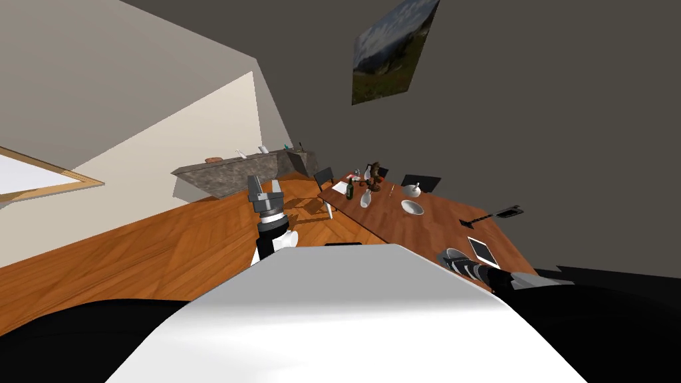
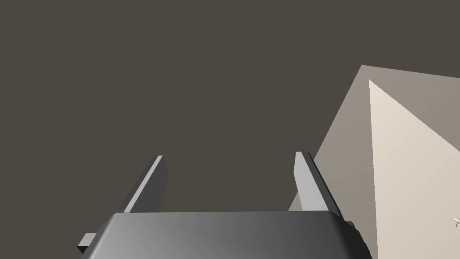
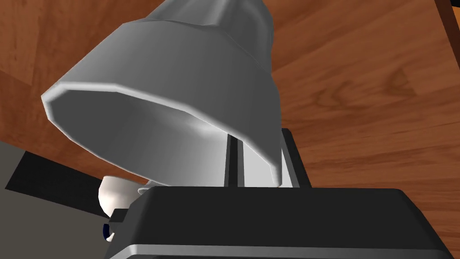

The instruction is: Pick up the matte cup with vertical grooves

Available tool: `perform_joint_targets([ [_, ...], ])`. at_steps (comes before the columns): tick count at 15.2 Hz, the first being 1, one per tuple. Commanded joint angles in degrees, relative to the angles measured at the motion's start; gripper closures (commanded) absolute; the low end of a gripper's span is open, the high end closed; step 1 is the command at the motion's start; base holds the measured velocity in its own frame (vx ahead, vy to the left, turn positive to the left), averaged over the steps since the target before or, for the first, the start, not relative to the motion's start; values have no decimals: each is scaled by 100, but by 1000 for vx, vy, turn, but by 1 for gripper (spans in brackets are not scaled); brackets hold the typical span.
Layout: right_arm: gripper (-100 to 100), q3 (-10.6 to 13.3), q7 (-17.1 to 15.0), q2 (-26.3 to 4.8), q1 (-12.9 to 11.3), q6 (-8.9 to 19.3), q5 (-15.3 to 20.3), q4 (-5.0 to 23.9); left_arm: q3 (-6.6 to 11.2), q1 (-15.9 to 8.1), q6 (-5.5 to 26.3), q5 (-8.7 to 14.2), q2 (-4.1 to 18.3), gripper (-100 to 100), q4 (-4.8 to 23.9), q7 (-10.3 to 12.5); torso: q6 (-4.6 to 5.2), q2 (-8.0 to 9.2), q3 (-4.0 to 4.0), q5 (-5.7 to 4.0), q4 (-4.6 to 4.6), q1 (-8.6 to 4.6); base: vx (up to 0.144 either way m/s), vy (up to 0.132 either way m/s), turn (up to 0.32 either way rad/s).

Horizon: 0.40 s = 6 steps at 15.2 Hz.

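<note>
Wood tabletop (image 3: 359, 112), right jaws pinching tilted cup (image 3: 179, 67)

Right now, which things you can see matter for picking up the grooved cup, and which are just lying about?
For the job:
- cup
- right gripper, shut on the cup's wall

Just lying about, on the table:
- bottle
- bowl
- tablet

Also not in use: left gripper, open, away from the table.

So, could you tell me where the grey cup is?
In the right wrist view the cup sits in the right claw, clamped by its wall, above the wooden table's near end.
</note>
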Motion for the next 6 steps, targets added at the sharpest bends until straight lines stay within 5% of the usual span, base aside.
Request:
perform_joint_targets([
  [1,100,0,0,0,0,0,0,0,0,0,0,0,0,0,0,0,0,0,0,0,0,0,0,0,0],
  [6,100,-66,-77,-224,117,-100,-7,-138,0,0,0,0,0,0,0,0,1,7,3,7,0,16,-8,40,-73],
])
